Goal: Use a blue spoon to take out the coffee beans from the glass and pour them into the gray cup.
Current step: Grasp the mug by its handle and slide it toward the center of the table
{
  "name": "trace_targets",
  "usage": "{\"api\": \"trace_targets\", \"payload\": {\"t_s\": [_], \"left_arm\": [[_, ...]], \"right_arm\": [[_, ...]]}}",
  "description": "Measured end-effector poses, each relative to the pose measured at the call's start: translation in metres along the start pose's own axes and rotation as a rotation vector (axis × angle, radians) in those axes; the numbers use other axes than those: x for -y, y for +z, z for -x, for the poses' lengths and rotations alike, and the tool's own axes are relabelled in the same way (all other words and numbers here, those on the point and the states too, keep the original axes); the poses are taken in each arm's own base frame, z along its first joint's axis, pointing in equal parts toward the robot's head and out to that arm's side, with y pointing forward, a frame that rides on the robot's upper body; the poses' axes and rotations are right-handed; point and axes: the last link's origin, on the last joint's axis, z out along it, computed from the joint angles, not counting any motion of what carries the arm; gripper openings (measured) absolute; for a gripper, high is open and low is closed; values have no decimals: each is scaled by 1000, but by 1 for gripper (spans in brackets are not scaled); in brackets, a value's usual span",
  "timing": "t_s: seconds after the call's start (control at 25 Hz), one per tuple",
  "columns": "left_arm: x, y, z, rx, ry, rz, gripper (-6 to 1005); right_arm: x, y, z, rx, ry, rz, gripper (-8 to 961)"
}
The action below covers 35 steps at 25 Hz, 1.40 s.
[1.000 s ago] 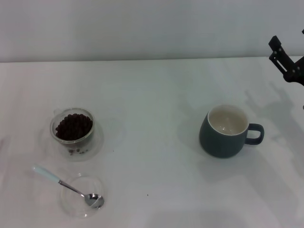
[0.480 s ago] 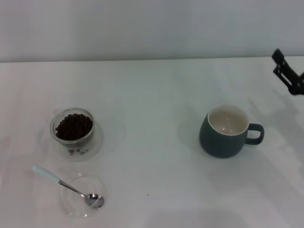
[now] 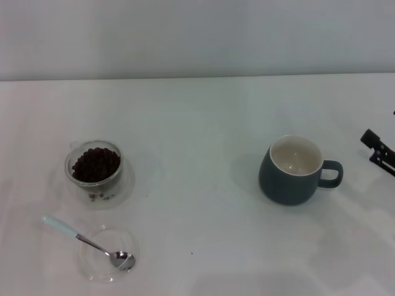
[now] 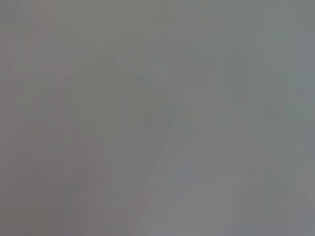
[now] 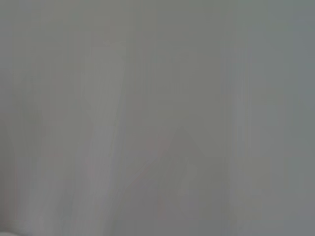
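The glass (image 3: 94,166) stands at the left of the white table, filled with a heap of coffee beans (image 3: 95,164). The blue spoon (image 3: 86,242) lies in front of it, with its metal bowl resting in a flat clear glass dish (image 3: 106,254) and its pale handle pointing out to the left. The gray cup (image 3: 294,169) stands at the right, empty, its handle pointing right. Only the tip of my right gripper (image 3: 378,148) shows at the right edge, well right of the cup. My left gripper is out of view. Both wrist views show only blank grey.
A few stray beans (image 3: 102,197) lie by the base of the glass. The white table (image 3: 197,123) ends at a pale wall behind.
My right gripper has moved down and toward the right edge of the head view, from the far right corner to level with the cup. Nothing on the table has moved.
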Motion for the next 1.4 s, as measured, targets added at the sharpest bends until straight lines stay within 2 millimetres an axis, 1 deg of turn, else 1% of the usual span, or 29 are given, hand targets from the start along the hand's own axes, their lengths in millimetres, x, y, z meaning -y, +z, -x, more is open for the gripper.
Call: {"api": "trace_targets", "payload": {"t_s": [0.08,0.32,0.56,0.72,0.88,1.12,1.28,1.4], "left_arm": [[1,-1,0,-3,-15,-4,829],[7,-7,-2,-14,-60,-7,828],[12,-22,-2,-15,-79,-9,828],[14,-29,0,-5,-85,-4,828],[17,-38,0,-3,-73,2,829],[21,-46,1,5,-67,-8,829],[22,-49,2,11,-71,-12,829],[20,-50,2,19,-69,5,829]], "right_arm": [[-2,-4,-1,-6,10,8,853],[-13,-7,-5,-5,36,13,851],[-25,-11,-12,-22,57,20,850],[-30,-15,-21,-53,60,2,850],[-36,-14,-28,-74,70,-16,849],[-47,-14,-25,-35,81,-4,848],[-56,-14,-28,-29,67,-7,847],[-58,-13,-32,-54,57,-8,846]]}}
